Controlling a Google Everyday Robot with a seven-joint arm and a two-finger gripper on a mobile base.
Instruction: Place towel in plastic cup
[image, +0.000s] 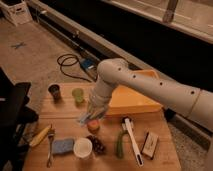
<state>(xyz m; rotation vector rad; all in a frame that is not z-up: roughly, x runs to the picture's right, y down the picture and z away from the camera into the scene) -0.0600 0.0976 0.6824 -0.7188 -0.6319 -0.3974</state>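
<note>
No lettering, label, brand, number or sign is legible on any object or surface shown. Gripper (92, 114): above the wooden table (107, 162), at about 8 o'clock from the yellow bin (135, 106), close to its near corner.

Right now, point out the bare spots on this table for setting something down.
Bare wood: between the dark cup and banana; the corner past the box. Crowded: the front row around the white cup. The gripper hangs mid-table, beside the yellow tray.
</note>
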